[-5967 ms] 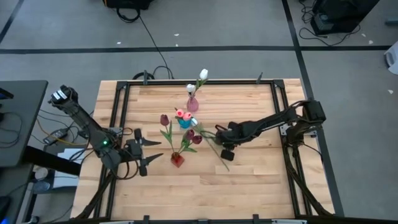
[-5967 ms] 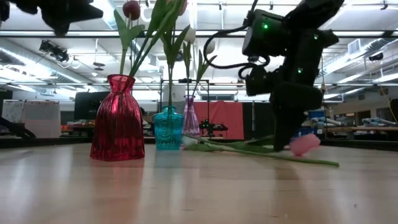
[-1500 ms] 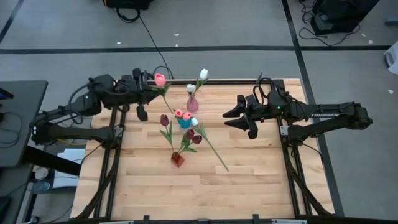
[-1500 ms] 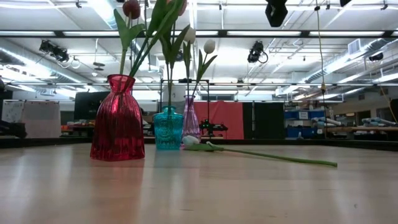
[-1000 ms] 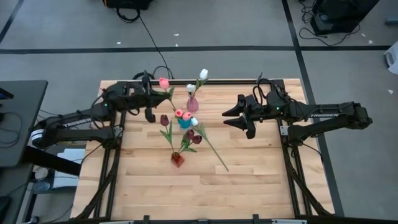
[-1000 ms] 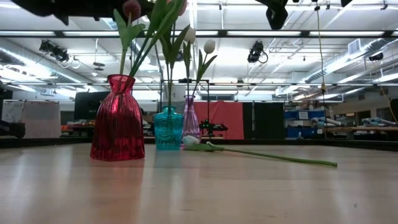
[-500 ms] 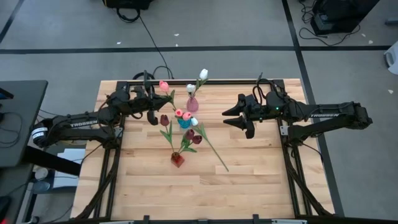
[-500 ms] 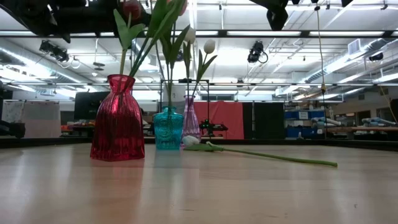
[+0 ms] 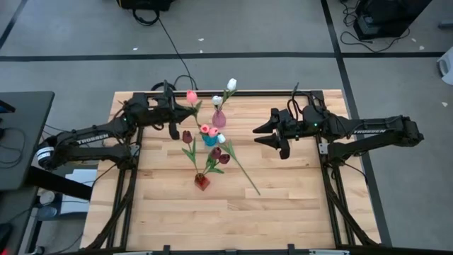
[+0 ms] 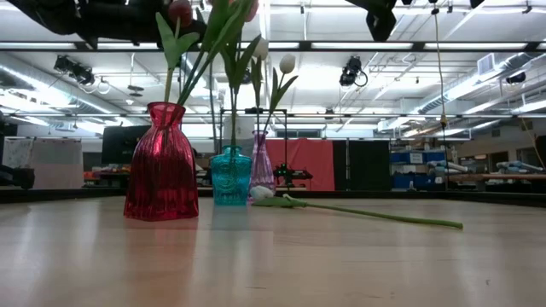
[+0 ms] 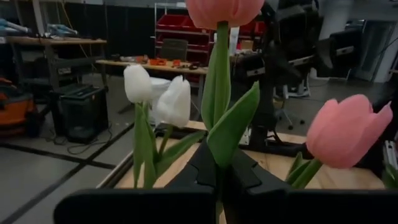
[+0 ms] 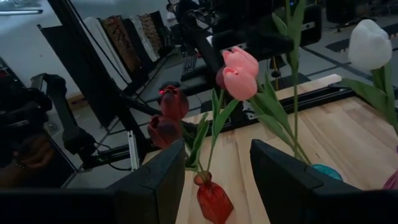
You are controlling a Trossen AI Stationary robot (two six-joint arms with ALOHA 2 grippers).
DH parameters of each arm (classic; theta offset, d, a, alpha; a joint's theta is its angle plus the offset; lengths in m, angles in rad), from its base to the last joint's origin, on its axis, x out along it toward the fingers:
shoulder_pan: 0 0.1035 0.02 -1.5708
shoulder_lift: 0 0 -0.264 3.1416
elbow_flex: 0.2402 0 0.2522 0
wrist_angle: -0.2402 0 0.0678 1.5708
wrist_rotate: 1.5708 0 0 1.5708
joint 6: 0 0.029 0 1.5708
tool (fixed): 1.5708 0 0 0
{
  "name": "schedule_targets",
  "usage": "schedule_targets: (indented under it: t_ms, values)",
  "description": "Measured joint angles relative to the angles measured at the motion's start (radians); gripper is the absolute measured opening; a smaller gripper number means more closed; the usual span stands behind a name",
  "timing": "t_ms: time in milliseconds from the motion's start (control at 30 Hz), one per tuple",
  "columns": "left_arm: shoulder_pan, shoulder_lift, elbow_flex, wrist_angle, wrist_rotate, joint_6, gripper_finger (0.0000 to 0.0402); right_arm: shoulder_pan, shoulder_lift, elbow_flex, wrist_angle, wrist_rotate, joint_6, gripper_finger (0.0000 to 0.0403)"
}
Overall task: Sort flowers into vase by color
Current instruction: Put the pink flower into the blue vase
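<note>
The wooden table [image 9: 283, 205] is spanned by both arms. The right gripper [image 9: 260, 135] is held aloft on the right, fingers apart, empty. The left gripper [image 9: 172, 117] is clamped on a pink tulip [image 9: 191, 96] above the far-left table, left of the pink vase [image 9: 219, 119]. Between the blue vase [image 9: 209, 139] and the near right, a white tulip [image 9: 237, 164] is laid flat.

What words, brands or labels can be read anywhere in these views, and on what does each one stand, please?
"TROSSEN": white lettering on the left arm, high view.
"TROSSEN": white lettering on the right arm, high view.
Nothing else readable: no text on the vases or flowers; any signs in the background room are too blurred.
</note>
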Motion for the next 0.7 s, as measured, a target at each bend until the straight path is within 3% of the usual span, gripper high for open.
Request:
schedule_targets:
  t_ms: [700]
  values:
    - [0.076, 0.002, 0.011, 0.083, 0.002, -0.039, 0.0006, 0.005, 0.0, 0.0, 0.0, 0.038, -0.004, 0.0192]
